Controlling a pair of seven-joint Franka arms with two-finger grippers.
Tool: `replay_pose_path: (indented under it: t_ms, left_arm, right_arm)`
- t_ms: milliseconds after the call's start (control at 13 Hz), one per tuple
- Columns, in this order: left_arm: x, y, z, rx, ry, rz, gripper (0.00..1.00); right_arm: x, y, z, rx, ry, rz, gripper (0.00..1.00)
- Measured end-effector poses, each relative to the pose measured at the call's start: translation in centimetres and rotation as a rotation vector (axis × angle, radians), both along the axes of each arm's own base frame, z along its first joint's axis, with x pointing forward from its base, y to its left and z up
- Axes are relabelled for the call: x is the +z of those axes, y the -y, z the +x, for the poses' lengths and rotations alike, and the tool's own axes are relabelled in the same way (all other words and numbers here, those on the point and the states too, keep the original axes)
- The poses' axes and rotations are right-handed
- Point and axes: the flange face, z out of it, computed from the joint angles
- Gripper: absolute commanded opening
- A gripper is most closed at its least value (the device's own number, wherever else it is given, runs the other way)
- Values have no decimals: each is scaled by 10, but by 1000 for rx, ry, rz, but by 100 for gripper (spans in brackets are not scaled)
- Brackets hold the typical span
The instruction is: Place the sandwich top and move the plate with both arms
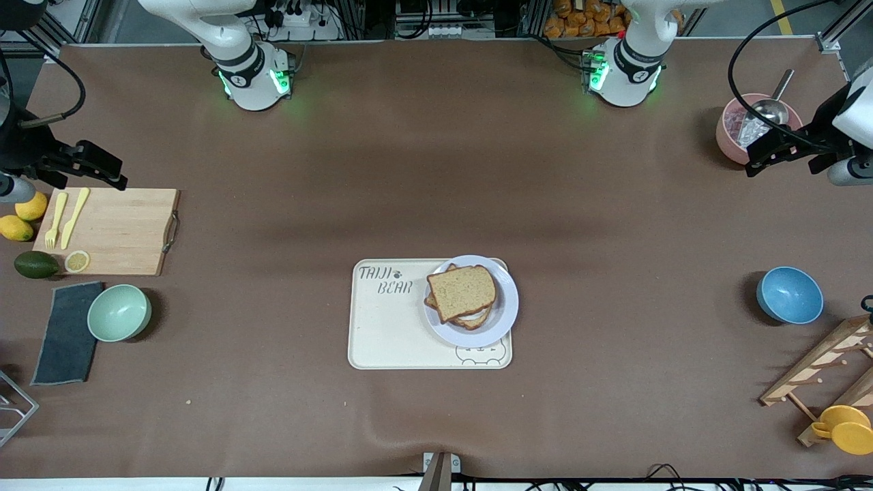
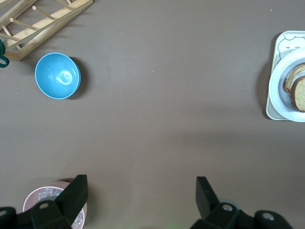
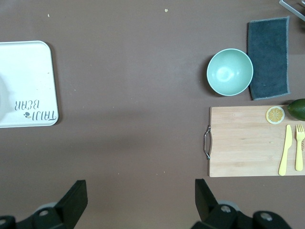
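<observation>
Cutting board (image 1: 112, 230) w/ yellow fork (image 1: 54, 220) & knife (image 1: 74, 217) sat by 2 lemons (image 1: 22, 217), avocado (image 1: 36, 264), mint bowl (image 1: 119, 312); blue bowl (image 1: 790, 294) near wooden rack (image 1: 822, 368).

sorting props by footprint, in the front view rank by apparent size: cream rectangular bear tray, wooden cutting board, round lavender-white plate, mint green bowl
1. Cream bear tray
2. Wooden cutting board, clearly smaller than the tray
3. Lavender-white plate
4. Mint green bowl

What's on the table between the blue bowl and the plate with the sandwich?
Nothing: only bare brown table separates the blue bowl from the plate, as the front and left wrist views both show.
</observation>
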Motion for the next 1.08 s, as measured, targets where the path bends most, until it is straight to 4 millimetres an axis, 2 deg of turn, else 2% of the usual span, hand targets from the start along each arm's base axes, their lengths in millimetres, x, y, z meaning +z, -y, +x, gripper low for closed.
replay_pose_path:
  t_ms: [1077]
  left_arm:
    - [7, -2, 1, 3, 16, -1, 100]
  right_arm:
    - [0, 0, 0, 0, 0, 0, 100]
